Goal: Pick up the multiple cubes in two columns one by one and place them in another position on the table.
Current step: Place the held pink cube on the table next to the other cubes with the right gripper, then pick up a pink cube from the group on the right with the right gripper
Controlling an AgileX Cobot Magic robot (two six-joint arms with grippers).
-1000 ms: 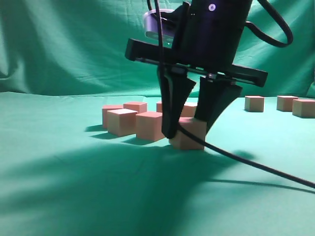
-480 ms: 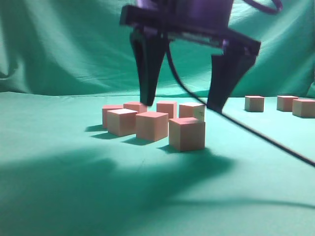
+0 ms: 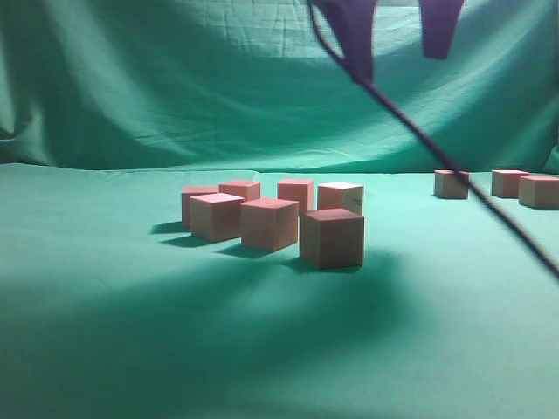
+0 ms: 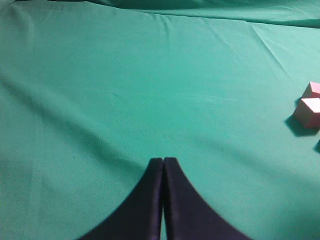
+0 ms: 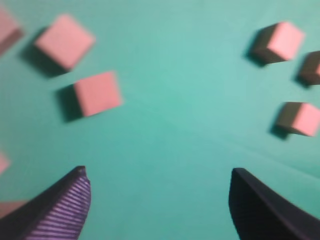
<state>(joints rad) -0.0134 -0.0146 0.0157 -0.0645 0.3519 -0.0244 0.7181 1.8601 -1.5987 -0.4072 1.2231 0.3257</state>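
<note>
Several pink-red cubes (image 3: 332, 237) stand in two short columns on the teal table (image 3: 131, 332), the nearest one at the front right of the cluster. Three more cubes (image 3: 509, 182) sit apart at the far right. My right gripper (image 3: 395, 30) hangs high above the cluster, only its dark fingertips (image 3: 349, 35) showing at the top edge. In the right wrist view this gripper (image 5: 158, 172) is open with bare cloth between its fingers, and blurred cubes (image 5: 97, 93) lie on both sides. My left gripper (image 4: 163, 161) is shut and empty over bare cloth, two cubes (image 4: 310, 111) at its right.
A black cable (image 3: 454, 166) slants down from the right gripper to the right edge, crossing in front of a far cube. A draped green backdrop (image 3: 131, 78) rises behind the table. Wide bare cloth lies in front and to the left of the cluster.
The right gripper let go of the front cube, opened wide and rose up and to the right until only its fingertips show. The released cube stays on the cloth. No other cube moved.
</note>
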